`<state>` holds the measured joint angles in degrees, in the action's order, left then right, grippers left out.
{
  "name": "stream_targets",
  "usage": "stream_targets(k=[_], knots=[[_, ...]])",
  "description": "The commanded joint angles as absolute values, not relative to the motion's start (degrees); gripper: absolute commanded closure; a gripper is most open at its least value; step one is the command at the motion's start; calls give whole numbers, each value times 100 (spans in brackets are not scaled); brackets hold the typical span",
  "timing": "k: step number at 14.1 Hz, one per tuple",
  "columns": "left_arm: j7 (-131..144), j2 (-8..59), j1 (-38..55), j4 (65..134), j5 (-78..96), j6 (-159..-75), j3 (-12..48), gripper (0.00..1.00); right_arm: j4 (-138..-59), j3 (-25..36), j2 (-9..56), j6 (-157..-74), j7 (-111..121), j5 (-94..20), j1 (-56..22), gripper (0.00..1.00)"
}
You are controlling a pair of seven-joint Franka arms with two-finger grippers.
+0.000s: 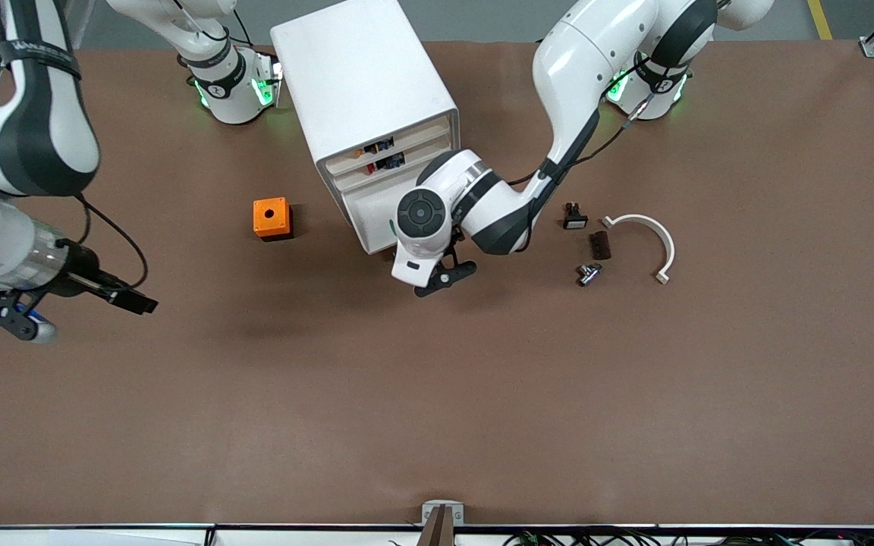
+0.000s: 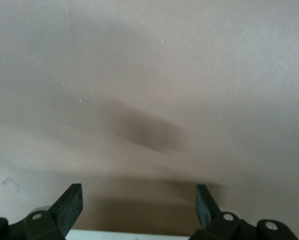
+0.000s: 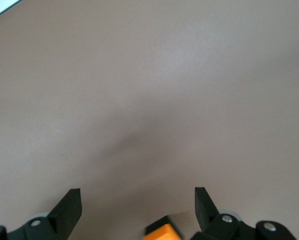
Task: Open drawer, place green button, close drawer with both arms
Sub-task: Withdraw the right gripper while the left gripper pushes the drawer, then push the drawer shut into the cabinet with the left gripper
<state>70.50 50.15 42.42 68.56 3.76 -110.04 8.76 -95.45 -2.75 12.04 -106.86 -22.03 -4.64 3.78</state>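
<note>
The white cabinet (image 1: 361,76) stands at the table's robot-side edge, with orange and red parts showing in its two upper drawers. The third drawer (image 1: 369,208) shows as a white panel below them, partly covered by the left arm's wrist. I cannot tell how far out it stands. My left gripper (image 1: 446,277) is open and empty, low over the table in front of the cabinet. In the left wrist view (image 2: 138,207) a white edge (image 2: 129,235) lies between its fingers. My right gripper (image 1: 16,322) is open and empty over the table at the right arm's end. The button is hidden.
An orange cube with a hole (image 1: 271,218) sits beside the cabinet and shows in the right wrist view (image 3: 162,232). Toward the left arm's end lie a black switch with a white face (image 1: 574,218), a dark block (image 1: 599,245), a metal part (image 1: 589,273) and a white curved piece (image 1: 665,236).
</note>
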Motion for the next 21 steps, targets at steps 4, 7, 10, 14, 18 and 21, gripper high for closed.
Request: stream_targets(k=[4,7,10,14,18,21], knots=[[7163,5001,4500,7031,684,-11153,879,1,-9633,-352,546,-10301,-285,-422,1019,0],[7163,5010,4517,7101,1168,-11153,879,1,-9650,-351,177,-10055,218,-247,1055,0],[7146,5019,4526,7207,1633,-11153,879,1,-9650,-378,-52,-9844,702,61,1037,0],[7102,5062,4535,7295,2275,-11153,888,1,-9615,-387,-176,-9660,712,70,1028,0],[7058,5124,4544,7400,2776,-11162,949,1,-9423,-404,-132,-9563,703,79,950,0],[7040,5150,4544,7462,3207,-11162,1002,1,-9273,-387,-123,-9562,686,70,958,0]])
